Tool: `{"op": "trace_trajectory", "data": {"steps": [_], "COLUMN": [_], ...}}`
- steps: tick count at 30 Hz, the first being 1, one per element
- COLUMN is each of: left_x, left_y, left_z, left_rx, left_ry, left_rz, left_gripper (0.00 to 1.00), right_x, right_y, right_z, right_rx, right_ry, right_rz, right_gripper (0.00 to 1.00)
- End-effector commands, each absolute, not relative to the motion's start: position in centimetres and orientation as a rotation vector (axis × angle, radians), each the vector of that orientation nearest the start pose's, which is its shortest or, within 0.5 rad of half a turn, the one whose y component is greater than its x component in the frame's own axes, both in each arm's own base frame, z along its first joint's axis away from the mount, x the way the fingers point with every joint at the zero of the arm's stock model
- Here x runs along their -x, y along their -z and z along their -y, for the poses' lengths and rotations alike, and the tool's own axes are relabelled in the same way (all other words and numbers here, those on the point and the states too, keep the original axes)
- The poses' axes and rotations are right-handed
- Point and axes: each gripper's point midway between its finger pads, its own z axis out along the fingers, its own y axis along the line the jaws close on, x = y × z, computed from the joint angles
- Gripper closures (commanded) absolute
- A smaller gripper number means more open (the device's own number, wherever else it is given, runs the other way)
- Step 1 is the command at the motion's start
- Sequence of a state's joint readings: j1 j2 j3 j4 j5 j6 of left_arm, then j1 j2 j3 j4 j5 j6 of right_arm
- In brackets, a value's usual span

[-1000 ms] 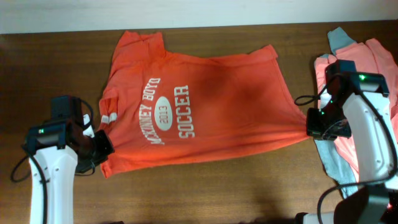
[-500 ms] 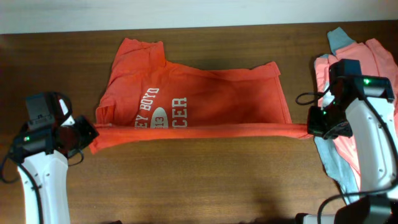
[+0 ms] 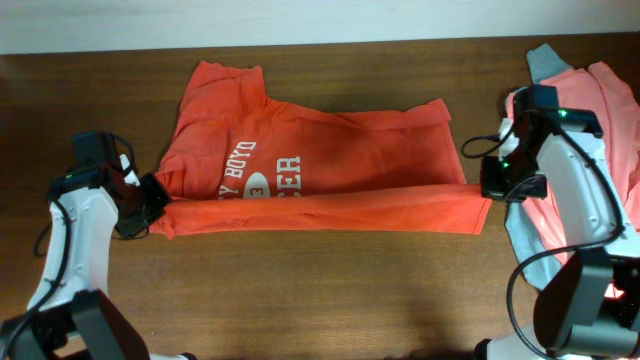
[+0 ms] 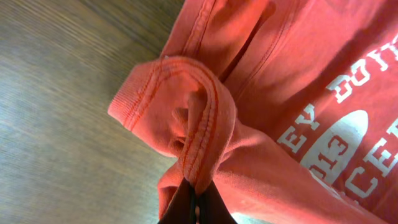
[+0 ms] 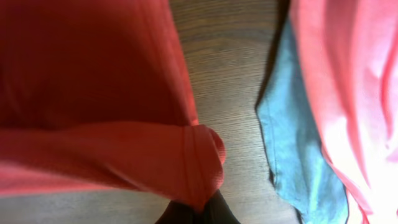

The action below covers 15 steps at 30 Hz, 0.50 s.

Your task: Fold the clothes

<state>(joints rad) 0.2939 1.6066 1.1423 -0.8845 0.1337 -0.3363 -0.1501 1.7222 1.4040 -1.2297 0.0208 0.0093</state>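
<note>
Fingertips of the left gripper [image 4: 194, 204], at the bottom of the left wrist view, are pressing together on a bunched, stitched hem of the orange T-shirt [image 4: 298, 74]. We are seeing the cloth rising out of the closed jaws in a rounded loop, with white lettering lying just beyond it. In the right wrist view the right gripper [image 5: 198, 214] is likewise pinching a rolled corner of this shirt, and the fabric is spreading away to the left over the wooden table [image 5: 230, 81]. Just right of that corner, and apart from it, a grey-blue garment [image 5: 292, 143] is lying on the wood, with a pink garment [image 5: 348, 74] overlapping it farther right.

From overhead, we are seeing the two grippers holding opposite ends of a long orange band along the shirt's near edge, the left one at its left end and the right one at its right end. This band is hanging between the grippers, held up off the table, and is covering the bottom of the white print, so only parts of the words are showing. Beyond the band the rest of the shirt is lying flat on the table, one sleeve reaching toward the far edge at upper left. The pink and grey-blue garments are lying heaped at the far right.
</note>
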Motion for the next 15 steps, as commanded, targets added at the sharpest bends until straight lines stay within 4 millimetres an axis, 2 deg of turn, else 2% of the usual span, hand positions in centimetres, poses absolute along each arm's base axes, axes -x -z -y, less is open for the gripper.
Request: {"op": "trace_trajectory", "data": {"steps": [1, 7, 10, 12, 15], "left_x": [-33.2, -35.7, -37.1, -37.8, -38.4], "left_y": [-7.7, -7.6, -7.9, -8.1, -8.0], "left_z": [-7.2, -7.9, -8.3, -8.5, -8.2], "left_rx": [0.885, 0.848, 0.825, 0.809, 0.79], "left_ry": [0.243, 0.239, 0.237, 0.235, 0.237], "left_rz": [-2.767, -2.686, -2.634, -2.605, -2.597], "left_gripper": [1.0, 1.0, 1.0, 1.0, 0.98], "right_x": [-31.8, -35.4, -36.7, -37.8, -38.5], "right_y": [-9.6, -7.1, -6.6, -6.6, -6.6], "right_z": [3.7, 2.9, 4.0, 4.1, 4.2], "right_rx": [-0.094, -0.061, -0.157, -0.156, -0.155], "right_ry": [0.017, 0.025, 0.102, 0.103, 0.103], "right_rz": [-3.145, -3.076, -3.029, -2.987, -2.964], "right_gripper": [0.96, 0.96, 0.96, 0.96, 0.95]}}
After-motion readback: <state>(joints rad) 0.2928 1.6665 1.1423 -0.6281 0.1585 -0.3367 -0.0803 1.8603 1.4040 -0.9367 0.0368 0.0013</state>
